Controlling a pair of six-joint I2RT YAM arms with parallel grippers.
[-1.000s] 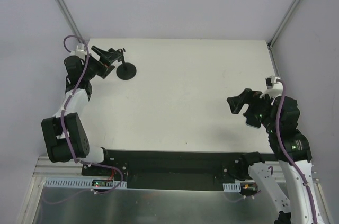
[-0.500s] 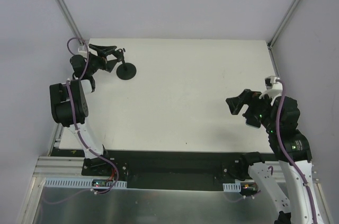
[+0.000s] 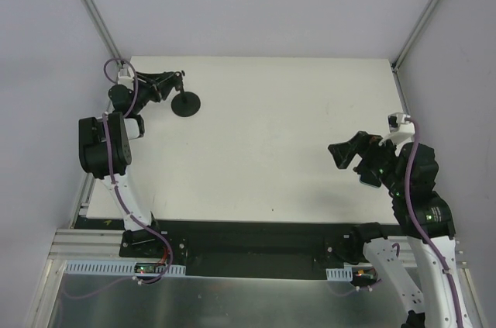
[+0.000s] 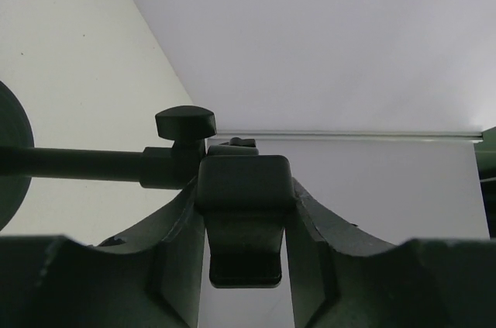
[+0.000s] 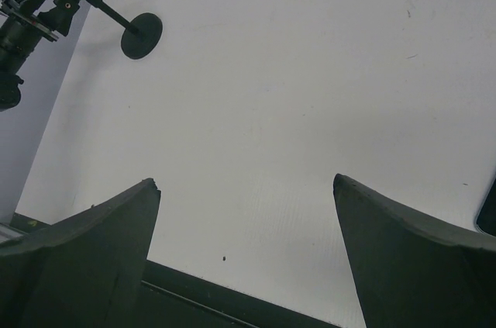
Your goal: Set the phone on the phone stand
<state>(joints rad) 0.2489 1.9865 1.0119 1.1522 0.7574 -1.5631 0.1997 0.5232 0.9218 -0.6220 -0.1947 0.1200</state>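
The phone stand (image 3: 186,105) is all black and stands at the table's far left, its thin neck (image 5: 108,12) rising from the round disc. In the left wrist view its cradle block (image 4: 244,204) sits between my fingers, with a knob (image 4: 184,122) just beyond. My left gripper (image 3: 169,84) (image 4: 245,188) is shut on that cradle, both fingers touching its sides. My right gripper (image 3: 350,164) (image 5: 245,181) hangs open over the table's right side with nothing between its fingers. A dark rounded edge (image 5: 488,208) at the right border may be the phone; I cannot tell.
White table (image 3: 279,134) with walls close behind and on both sides. Metal frame posts (image 3: 89,10) run up at the back corners. A black strip (image 3: 248,239) with the arm bases runs along the near edge.
The left arm has straightened up along the left edge. Its gripper, open a second ago, has closed on the stand's cradle. The disc has stayed put and the right arm has barely moved.
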